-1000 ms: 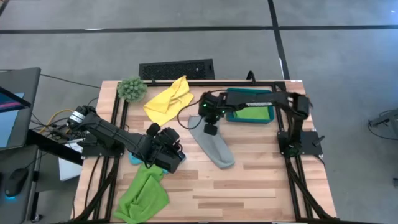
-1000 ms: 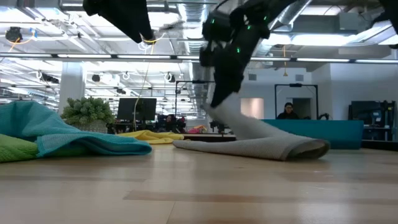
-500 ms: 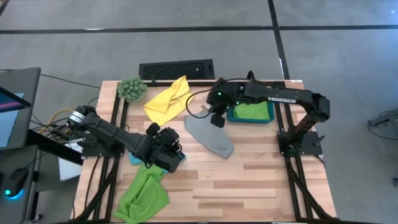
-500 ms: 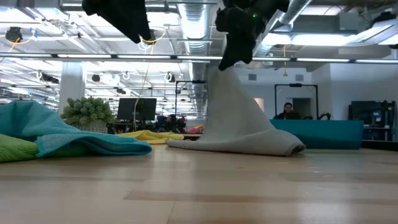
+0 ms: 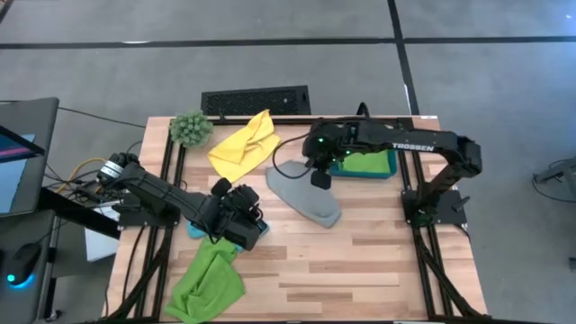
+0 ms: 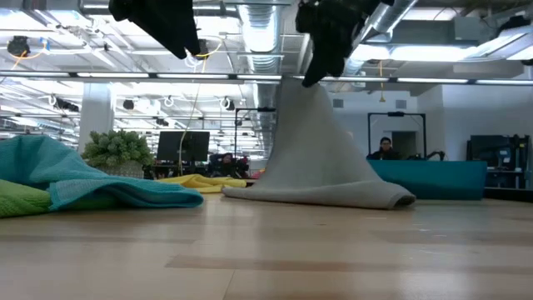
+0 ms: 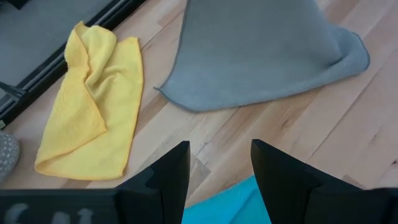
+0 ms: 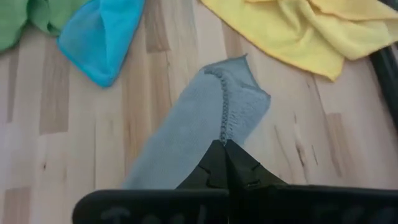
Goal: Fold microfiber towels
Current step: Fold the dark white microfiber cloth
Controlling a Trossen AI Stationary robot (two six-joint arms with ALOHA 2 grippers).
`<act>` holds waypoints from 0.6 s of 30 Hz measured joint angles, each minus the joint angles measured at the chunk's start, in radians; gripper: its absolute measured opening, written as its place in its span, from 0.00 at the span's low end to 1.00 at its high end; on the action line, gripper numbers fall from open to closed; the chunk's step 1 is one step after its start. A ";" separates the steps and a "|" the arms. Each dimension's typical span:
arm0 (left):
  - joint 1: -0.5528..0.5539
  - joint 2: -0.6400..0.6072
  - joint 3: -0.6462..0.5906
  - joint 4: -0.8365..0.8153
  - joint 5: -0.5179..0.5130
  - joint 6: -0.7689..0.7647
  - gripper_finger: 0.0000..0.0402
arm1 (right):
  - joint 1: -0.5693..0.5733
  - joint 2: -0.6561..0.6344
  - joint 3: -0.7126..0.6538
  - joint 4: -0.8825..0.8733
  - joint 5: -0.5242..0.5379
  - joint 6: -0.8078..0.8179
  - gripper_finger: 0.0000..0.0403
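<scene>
A grey towel hangs from my shut right gripper at mid-table, spreading downward like a tent. My left gripper hovers open and empty above a light blue towel, left of centre. A yellow towel lies crumpled at the far side. A lime green towel lies near the front left corner. My right gripper pinches the grey towel at its stitched edge between its two shut fingers. The fingers come from above, slanting down. The cloth hangs below them and widens out, and its lower end rests on the table.
A teal tray holding a green cloth stands at the far right, right beside my right arm. A fuzzy green plant ball sits at the far left corner. Bare wood spreads across the near right part of the table.
My right gripper has risen and drifted toward the table's right edge, staying shut on the grey towel. The towel's held end went up with it. The cloth changed from a low slanting strip into a tall tent, its lower end staying on the table.
</scene>
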 joint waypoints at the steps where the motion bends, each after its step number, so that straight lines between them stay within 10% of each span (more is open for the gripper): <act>1: 0.000 0.000 0.000 0.000 0.000 0.000 0.41 | 0.000 -0.013 0.000 0.007 0.000 0.000 0.00; 18: 0.199 0.000 -0.001 0.045 0.152 0.416 0.41 | 0.041 -0.156 0.000 -0.054 -0.003 -0.234 0.00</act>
